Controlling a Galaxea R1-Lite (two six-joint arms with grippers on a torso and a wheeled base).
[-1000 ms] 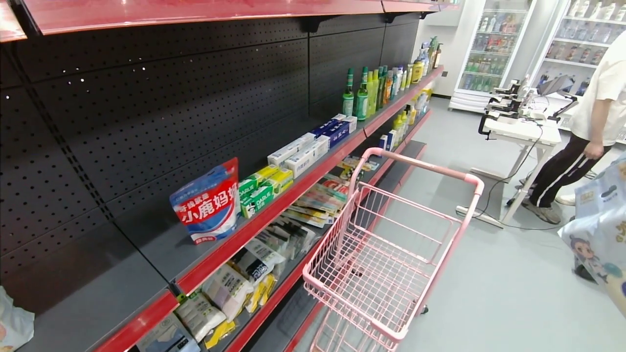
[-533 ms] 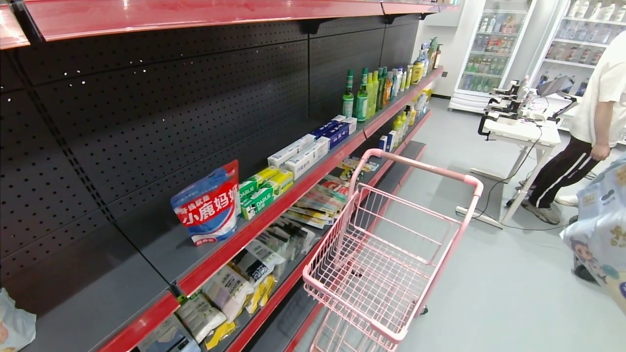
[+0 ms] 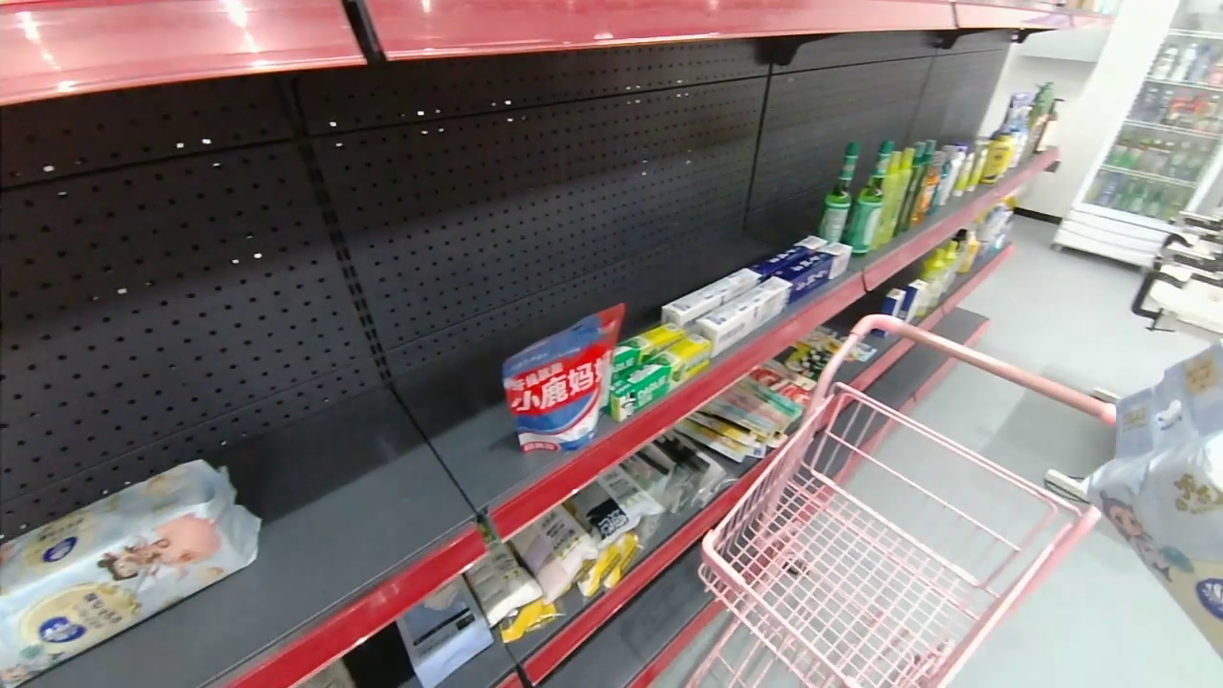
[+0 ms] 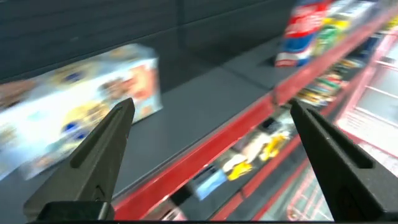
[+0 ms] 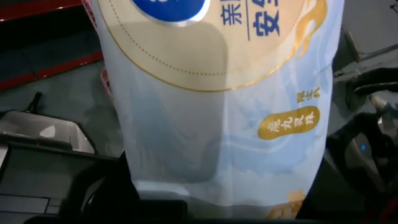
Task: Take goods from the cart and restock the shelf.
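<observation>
A pale-blue soft pack with cartoon print hangs in the air at the right, beside the pink cart. My right gripper is shut on it, and the pack covers most of the right wrist view. A similar pack with a baby picture lies on the grey shelf at the far left. In the left wrist view my left gripper stands open in front of that shelf, with the lying pack a little beyond it. The cart basket looks empty.
A red-and-blue pouch stands on the shelf, then toothpaste boxes and green bottles farther right. Bare shelf lies between the lying pack and the pouch. Lower shelves hold small goods. A glass fridge stands at the back right.
The head camera has swung left, so the whole picture shifted right and most of the lying pack came into view. The held pack stays at the right edge.
</observation>
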